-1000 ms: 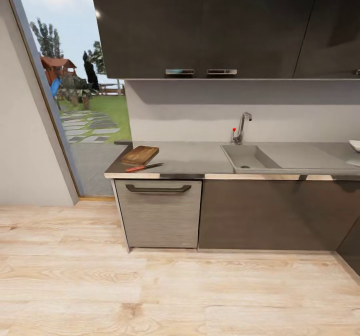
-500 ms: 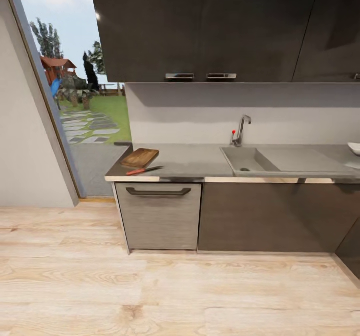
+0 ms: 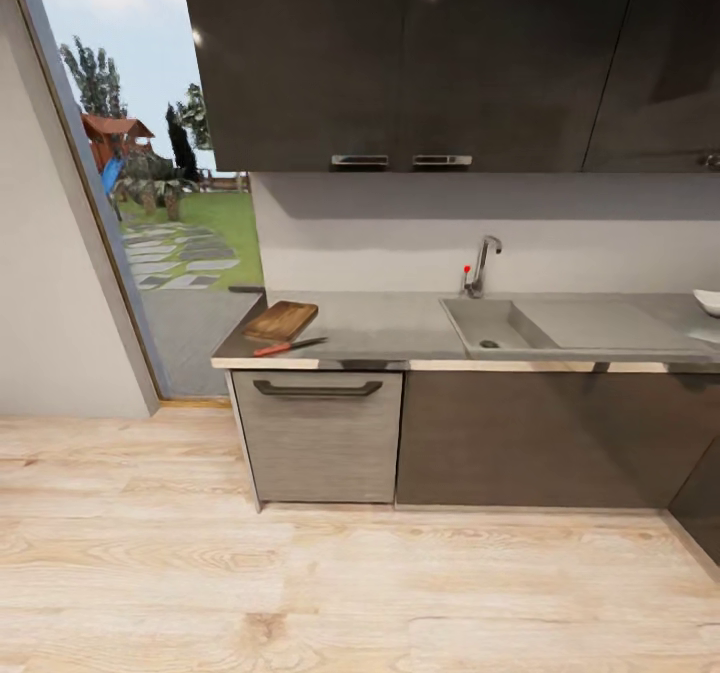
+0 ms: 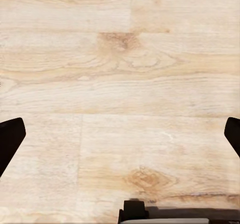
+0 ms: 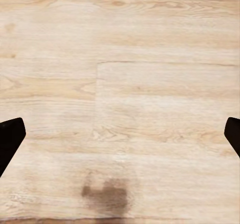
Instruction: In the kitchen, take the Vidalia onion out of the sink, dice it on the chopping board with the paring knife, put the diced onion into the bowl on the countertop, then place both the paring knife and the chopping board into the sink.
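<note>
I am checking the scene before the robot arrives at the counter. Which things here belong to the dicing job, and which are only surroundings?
Belong to the job:
chopping board
paring knife, in front of the board
sink
bowl, at the picture's right edge
countertop

Only surroundings:
tap
upper cabinets
drawer front
wood floor

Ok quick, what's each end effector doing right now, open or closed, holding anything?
Left end effector: open, holding nothing, over the wood floor.
Right end effector: open, holding nothing.

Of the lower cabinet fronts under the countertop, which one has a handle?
The striped light grey front at the left end, below the chopping board: it has a dark bar handle. The darker fronts beside it are plain.
</note>
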### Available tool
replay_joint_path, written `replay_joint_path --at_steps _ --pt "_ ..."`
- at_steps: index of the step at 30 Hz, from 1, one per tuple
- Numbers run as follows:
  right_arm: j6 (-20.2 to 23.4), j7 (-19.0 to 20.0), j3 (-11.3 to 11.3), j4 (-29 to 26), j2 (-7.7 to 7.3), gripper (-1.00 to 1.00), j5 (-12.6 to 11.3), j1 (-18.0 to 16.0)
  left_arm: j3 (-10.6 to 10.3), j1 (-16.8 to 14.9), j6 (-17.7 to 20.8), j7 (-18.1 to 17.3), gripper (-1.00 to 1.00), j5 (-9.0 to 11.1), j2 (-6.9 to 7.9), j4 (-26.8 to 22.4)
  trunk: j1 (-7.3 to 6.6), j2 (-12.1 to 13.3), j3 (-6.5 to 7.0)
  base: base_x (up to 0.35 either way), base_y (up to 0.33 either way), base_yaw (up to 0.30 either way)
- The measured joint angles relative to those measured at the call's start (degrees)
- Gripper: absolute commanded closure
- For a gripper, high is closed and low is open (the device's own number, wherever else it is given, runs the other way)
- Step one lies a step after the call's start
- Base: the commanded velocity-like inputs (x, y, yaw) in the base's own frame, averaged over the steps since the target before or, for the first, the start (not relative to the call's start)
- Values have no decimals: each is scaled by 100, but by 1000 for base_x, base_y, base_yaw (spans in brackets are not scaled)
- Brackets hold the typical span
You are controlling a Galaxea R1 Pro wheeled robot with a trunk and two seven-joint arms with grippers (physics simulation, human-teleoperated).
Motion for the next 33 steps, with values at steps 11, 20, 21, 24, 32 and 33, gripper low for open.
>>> replay_joint_path --at_steps 11,20,21,24,32,33 --pt "5 0 -12 -1 -10 -100 0 0 -2 0 -6 0 -100 -2 -6 54 -242 441 198 0 0 0" --pt "3 0 -12 -1 -11 -100 0 0 -2 0 -10 0 -100 0 -10 54 -439 803 359 0 0 0" --pt "2 0 -12 -1 -11 -100 0 0 -2 0 -7 0 -100 0 -19 57 -461 843 377 0 0 0" --pt "1 0 -12 -1 -11 -100 0 0 -2 0 -3 1 -100 0 -53 30 -527 963 431 0 0 0" --pt "0 -4 -12 0 -16 -100 0 0 -2 0 6 0 -100 7 -117 91 -703 1284 575 0 0 0" --pt "0 -7 -12 1 -18 -100 1 0 -2 0 2 0 -100 3 -126 101 -725 1324 593 0 0 0"
